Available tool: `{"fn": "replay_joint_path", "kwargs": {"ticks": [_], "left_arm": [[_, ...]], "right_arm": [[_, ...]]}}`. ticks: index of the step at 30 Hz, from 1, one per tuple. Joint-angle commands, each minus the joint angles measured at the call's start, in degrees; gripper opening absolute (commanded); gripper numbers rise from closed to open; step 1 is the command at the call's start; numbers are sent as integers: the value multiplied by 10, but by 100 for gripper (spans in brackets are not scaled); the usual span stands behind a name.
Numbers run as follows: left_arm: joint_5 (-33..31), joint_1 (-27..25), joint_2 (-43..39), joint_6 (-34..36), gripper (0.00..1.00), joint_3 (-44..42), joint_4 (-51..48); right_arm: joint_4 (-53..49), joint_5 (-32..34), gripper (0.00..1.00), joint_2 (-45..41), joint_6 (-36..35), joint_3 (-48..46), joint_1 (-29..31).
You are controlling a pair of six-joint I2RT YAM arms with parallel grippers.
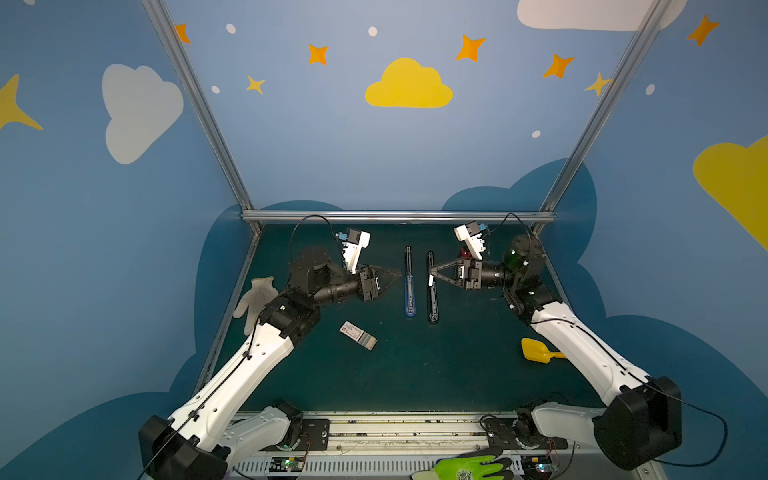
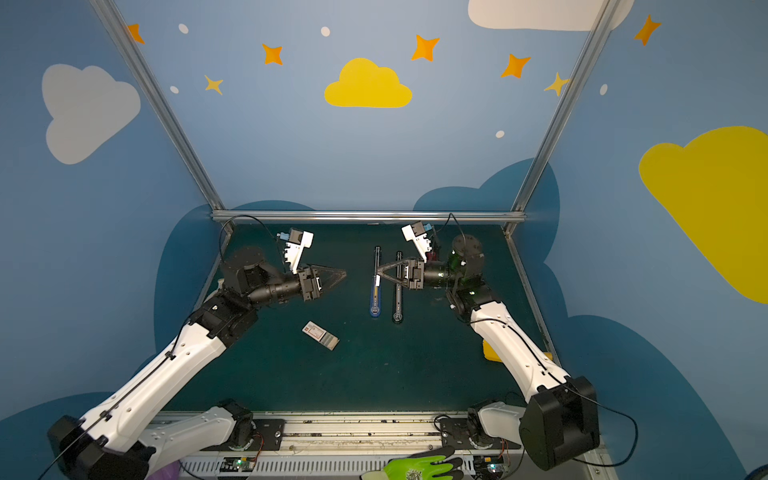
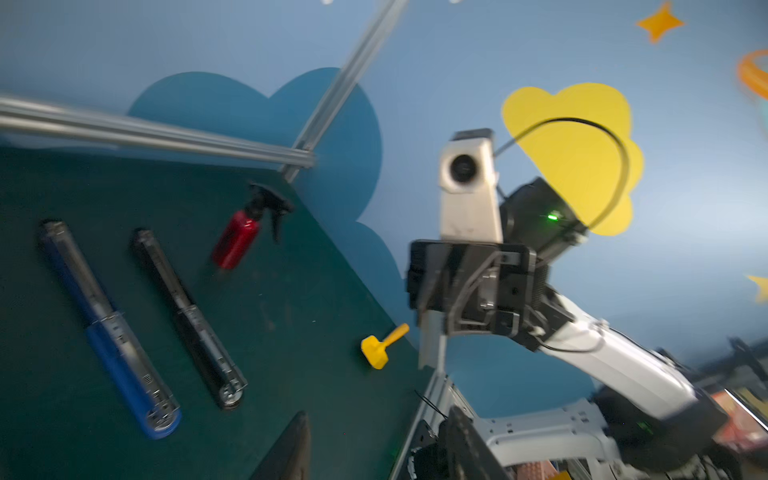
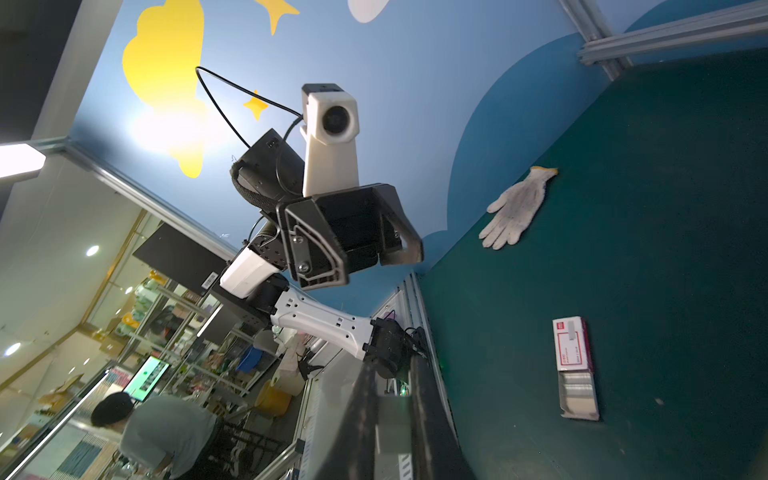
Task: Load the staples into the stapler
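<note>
Two staplers lie opened flat mid-table: a blue stapler (image 1: 409,286) (image 2: 375,293) (image 3: 112,332) and a black stapler (image 1: 432,295) (image 2: 398,297) (image 3: 187,320). The staples box (image 1: 357,335) (image 2: 320,335) (image 4: 575,365), white with a red mark, lies nearer the front left, its tray slid partly out. My right gripper (image 1: 430,277) (image 2: 377,277) (image 4: 392,374) hovers over the staplers, shut on a pale grey staple strip (image 4: 392,419). My left gripper (image 1: 397,274) (image 2: 343,274) (image 3: 380,413) hangs left of the blue stapler, open, with nothing between its fingers.
A white work glove (image 1: 255,299) (image 4: 517,208) lies at the left edge. A yellow scoop (image 1: 538,351) (image 3: 380,347) sits front right by the right arm. A red spray bottle (image 3: 239,241) lies at the back right. An aluminium rail (image 1: 399,216) bounds the back.
</note>
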Motion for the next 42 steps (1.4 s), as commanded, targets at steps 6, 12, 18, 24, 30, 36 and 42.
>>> {"fn": "replay_joint_path", "kwargs": {"ticks": [6, 12, 18, 24, 30, 36, 42], "left_arm": [[-99, 5, 222, 45, 52, 121, -159], [-116, -18, 385, 40, 51, 231, -205], [-145, -54, 529, 38, 51, 377, -267], [-191, -83, 660, 32, 52, 540, -350], [-257, -100, 787, 23, 54, 734, -469], [-292, -113, 893, 17, 55, 895, -548], [-304, -126, 921, 13, 54, 909, -550]], "right_arm": [[-193, 43, 13, -72, -132, -20, -36], [-238, 62, 13, -102, -164, -62, -59], [-251, 56, 13, -117, -171, -76, -79], [-258, 49, 13, -129, -172, -87, -97], [-251, 37, 13, -138, -165, -96, -113], [-244, 29, 13, -139, -159, -104, -123], [-231, 22, 14, -135, -149, -109, -128]]}}
